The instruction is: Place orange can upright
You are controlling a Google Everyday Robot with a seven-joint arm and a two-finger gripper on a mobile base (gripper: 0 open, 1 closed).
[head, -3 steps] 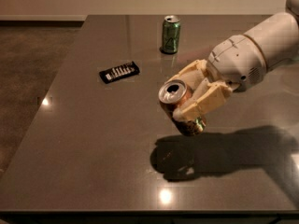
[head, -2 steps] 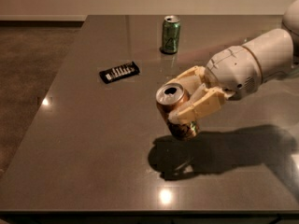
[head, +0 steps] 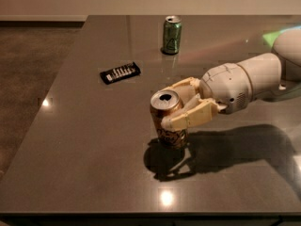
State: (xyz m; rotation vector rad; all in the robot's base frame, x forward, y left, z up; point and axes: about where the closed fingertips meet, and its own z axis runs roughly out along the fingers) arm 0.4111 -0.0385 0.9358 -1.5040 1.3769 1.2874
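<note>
Orange can [head: 171, 136] now stands in the lower middle of the frame, its silver top with the open mouth facing up and its base at, or only just above, the dark table [head: 94, 164]. A second ago it hung higher and a little further right, tipped so that its top leaned toward the camera. It is now lower, slightly to the left, and close to vertical. Its shadow, which lay well below it, now meets its foot, which suggests contact with the surface, though the last sliver of gap cannot be made out. The gripper [head: 168, 106] reaches in from the right on the white arm [head: 244, 81] and is closed around the can's upper body, with one pale finger behind it and the other across its front, so the can is not yet free. By this reading the uprighting itself is nearly done. What remains is to let go cleanly and draw back to the right without dragging or tipping the can. The green can [head: 172, 34] at the upper middle and the flat black object [head: 120, 72] to the upper left are where they were, well apart from the action.
</note>
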